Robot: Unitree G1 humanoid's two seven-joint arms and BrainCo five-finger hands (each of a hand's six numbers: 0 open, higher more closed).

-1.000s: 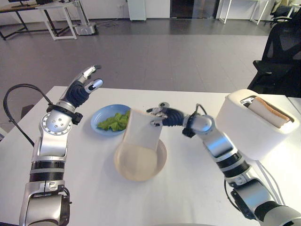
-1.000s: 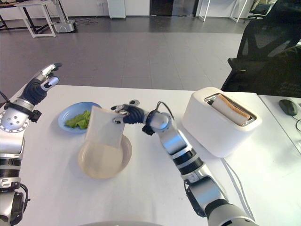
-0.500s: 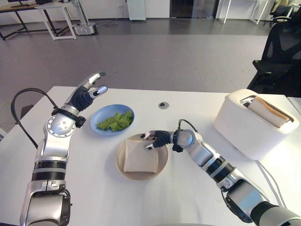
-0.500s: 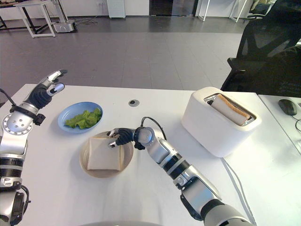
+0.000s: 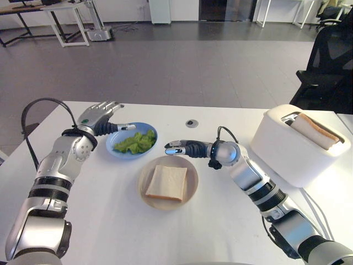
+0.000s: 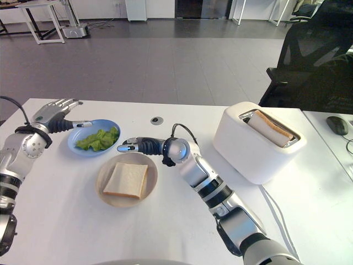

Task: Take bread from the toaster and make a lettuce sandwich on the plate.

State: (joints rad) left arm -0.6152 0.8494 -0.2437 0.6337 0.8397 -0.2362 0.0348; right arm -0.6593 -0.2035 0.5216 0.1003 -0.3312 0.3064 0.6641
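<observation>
text: none legible | labels: none | numbers: none

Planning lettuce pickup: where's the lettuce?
The green lettuce lies on the round blue plate, left of centre, behind the tan plate, beside the left hand.

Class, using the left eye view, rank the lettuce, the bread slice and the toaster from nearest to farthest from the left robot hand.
1. Lettuce, in the blue dish beside the left robot hand.
2. Bread slice, on the plate mid-table.
3. Toaster, far on the right side.
</observation>
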